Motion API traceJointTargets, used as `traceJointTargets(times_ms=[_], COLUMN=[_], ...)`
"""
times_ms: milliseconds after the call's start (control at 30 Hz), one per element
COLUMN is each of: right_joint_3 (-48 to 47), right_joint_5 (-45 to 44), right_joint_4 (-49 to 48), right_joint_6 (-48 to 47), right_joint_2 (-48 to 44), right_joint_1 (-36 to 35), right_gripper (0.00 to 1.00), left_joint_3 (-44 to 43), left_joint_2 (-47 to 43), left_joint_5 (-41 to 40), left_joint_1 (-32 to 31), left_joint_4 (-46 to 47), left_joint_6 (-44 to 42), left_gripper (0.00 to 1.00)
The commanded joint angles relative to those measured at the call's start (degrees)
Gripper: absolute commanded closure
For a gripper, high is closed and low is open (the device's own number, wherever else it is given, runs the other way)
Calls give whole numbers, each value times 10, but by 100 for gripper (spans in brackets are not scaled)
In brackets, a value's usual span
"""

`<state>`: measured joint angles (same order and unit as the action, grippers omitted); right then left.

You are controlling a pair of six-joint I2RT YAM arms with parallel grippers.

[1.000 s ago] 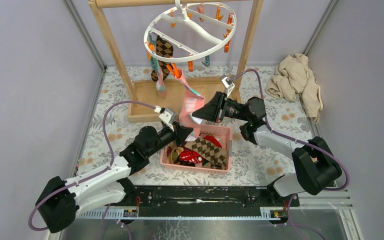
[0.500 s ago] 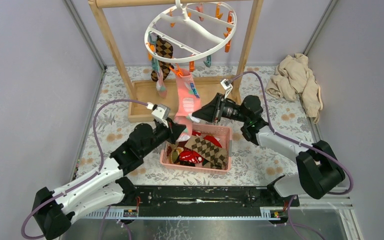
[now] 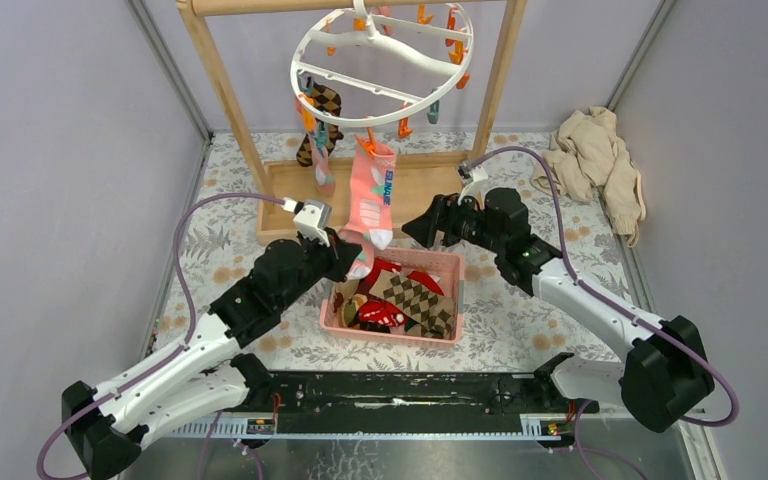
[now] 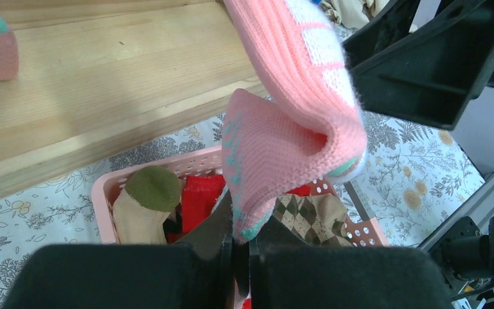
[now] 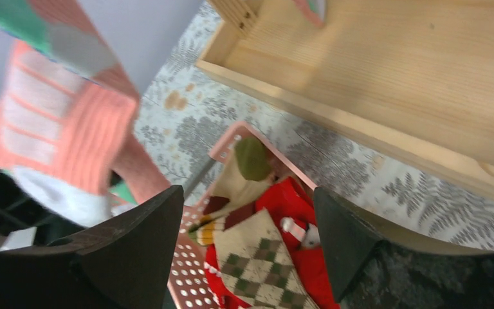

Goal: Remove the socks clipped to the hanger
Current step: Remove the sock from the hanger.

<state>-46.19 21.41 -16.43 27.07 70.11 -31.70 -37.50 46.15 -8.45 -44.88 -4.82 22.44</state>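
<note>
Two grippers flank one pink sock (image 3: 373,195), which hangs from an orange clip under the near rim of the hanger (image 3: 388,97). The left gripper (image 4: 239,250) has its jaws closed on the sock's lower end. From that pinch the knit rises above the fingers and folds back on itself before running up and away to the clip. The right gripper (image 5: 244,232) sits just to the right of the sock, level with its toe. Its jaws are spread wide and hold nothing, and the sock's pink-and-white fabric lies just outside its left finger. Directly below both grippers is a pink perforated basket (image 3: 390,335) holding loose socks (image 3: 415,300) in brown argyle, red and olive-toed beige. Beyond the fingertips of both grippers lies the wooden base (image 3: 430,180) of the rack. A second argyle sock (image 3: 324,105) is clipped to the hanger's left side, up and to the left of the left gripper.
</note>
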Motion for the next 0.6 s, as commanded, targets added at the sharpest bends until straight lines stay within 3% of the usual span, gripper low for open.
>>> traceJointTargets(times_ms=[0,200,333,567], right_joint_3=[10,34,43,63], right_joint_5=[-72,-82,-89,-89], right_joint_4=[48,67,78,93], right_joint_6=[-46,-64,-72,-67], right_joint_2=[-30,-60,-71,-88], right_joint_1=[3,3,2,2], right_gripper=[18,11,1,0], left_joint_3=[-29,-39,-48,-66], left_joint_2=[-3,6,11,12], left_joint_5=[-16,-12,-7,5], left_joint_1=[4,4,4,4], left_joint_4=[-22,-26,-31,-51], left_joint_6=[7,5,4,6], left_gripper=[98,98,98,97])
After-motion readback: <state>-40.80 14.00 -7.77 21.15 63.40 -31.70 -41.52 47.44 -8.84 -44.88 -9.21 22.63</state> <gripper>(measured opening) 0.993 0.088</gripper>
